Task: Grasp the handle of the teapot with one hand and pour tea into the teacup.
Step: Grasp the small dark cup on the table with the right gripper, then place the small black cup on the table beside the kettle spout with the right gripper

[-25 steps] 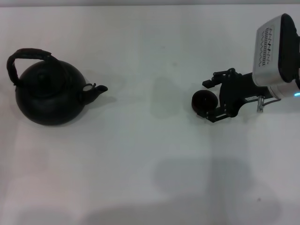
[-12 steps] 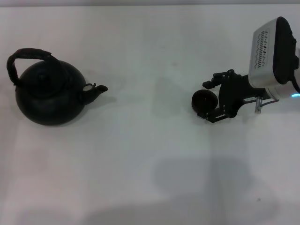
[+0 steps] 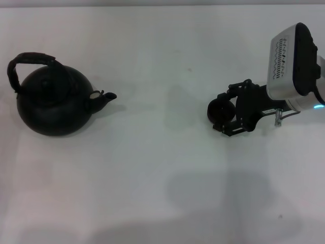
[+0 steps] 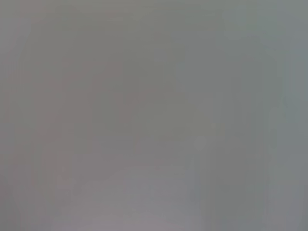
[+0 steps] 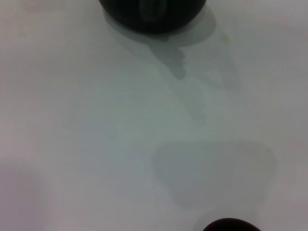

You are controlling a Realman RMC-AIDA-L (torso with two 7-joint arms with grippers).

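**Right gripper around the teacup, teapot standing apart on the left**

The teapot (image 3: 53, 104) is a large round black pot with a dull, matte body, sitting upright on the white table (image 3: 162, 168) at the robot's left. Its short curved spout (image 3: 105, 96) points toward the table's middle. The handle (image 3: 28, 63) is a black arched hoop with a rough, wrapped look, rising over the top of the pot and leaning slightly to the left. A small knob sits on the lid, hard to make out against the dark body.

The teacup (image 3: 219, 110) is a tiny round black cup, low and bowl-like, well apart from the teapot on the right side of the table. The right gripper (image 3: 227, 110), black and angular below a silver wrist housing, reaches in from the right with 2 fingers spread to either side of the cup, close against it; actual contact cannot be told.

In the right wrist view, the teapot (image 5: 153, 14) shows as a dark rounded shape, and the cup's rim (image 5: 231, 225) is just visible
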